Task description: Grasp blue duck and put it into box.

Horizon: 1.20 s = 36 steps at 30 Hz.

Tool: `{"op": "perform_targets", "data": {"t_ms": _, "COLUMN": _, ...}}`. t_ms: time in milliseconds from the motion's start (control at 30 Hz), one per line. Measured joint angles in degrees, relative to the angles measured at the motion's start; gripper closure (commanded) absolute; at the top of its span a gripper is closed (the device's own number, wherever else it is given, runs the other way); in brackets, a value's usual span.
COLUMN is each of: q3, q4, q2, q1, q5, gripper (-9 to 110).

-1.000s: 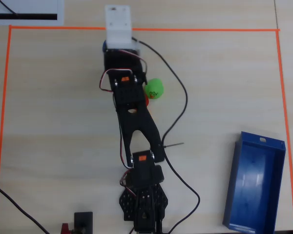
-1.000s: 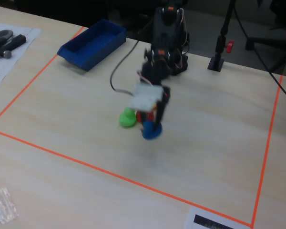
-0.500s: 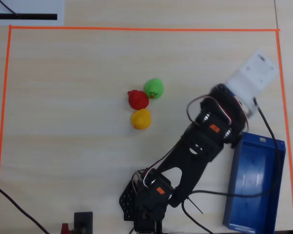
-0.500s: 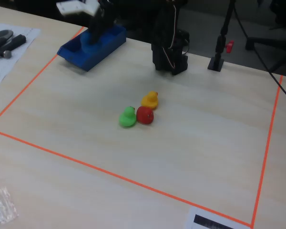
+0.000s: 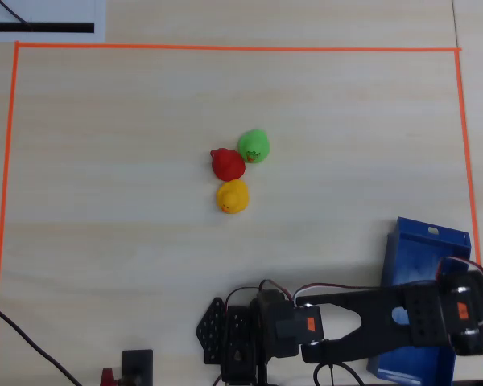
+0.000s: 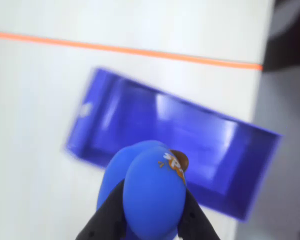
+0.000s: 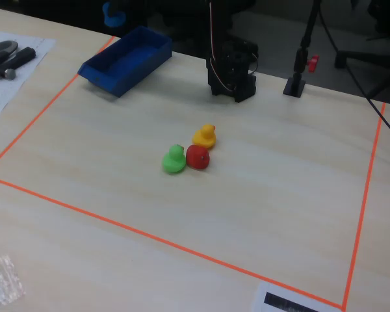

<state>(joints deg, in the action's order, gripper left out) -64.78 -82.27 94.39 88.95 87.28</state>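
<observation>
In the wrist view my gripper (image 6: 152,194) is shut on the blue duck (image 6: 152,185), whose orange beak points up and to the right between the black fingers (image 6: 110,217). The duck hangs in the air above the box (image 6: 200,135), a long dark-blue tray lying slantwise below it. In the overhead view the arm (image 5: 370,318) reaches right across the box (image 5: 425,253) and hides the duck. In the fixed view the blue duck (image 7: 114,13) shows at the top edge, above and behind the box (image 7: 125,60).
A red duck (image 5: 227,164), a green duck (image 5: 254,146) and a yellow duck (image 5: 233,196) sit clustered mid-table. Orange tape (image 5: 225,48) frames the work area. The arm's base (image 7: 231,68) stands at the table's back edge; tools and paper (image 7: 6,55) lie at left.
The arm lifted the blue duck from beside the other ducks and swung it to the box. It now hangs over the box's middle.
</observation>
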Motion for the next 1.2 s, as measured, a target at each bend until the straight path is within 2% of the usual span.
{"op": "perform_targets", "data": {"t_ms": 267, "q3": -11.69, "q4": 9.76, "q2": -1.41, "q1": 9.58, "q5": 6.86, "gripper": 101}}
{"op": "perform_targets", "data": {"t_ms": 467, "q3": -27.16, "q4": 22.5, "q2": -1.41, "q1": 13.18, "q5": 12.3, "gripper": 101}}
{"op": "perform_targets", "data": {"t_ms": 667, "q3": -34.28, "q4": 23.64, "q2": 1.32, "q1": 13.54, "q5": 14.77, "gripper": 101}}
{"op": "perform_targets", "data": {"t_ms": 833, "q3": -41.48, "q4": 29.44, "q2": 2.37, "q1": 13.54, "q5": 15.91, "gripper": 100}}
{"op": "perform_targets", "data": {"t_ms": 1200, "q3": -43.15, "q4": 33.49, "q2": 2.37, "q1": 12.74, "q5": 18.02, "gripper": 86}}
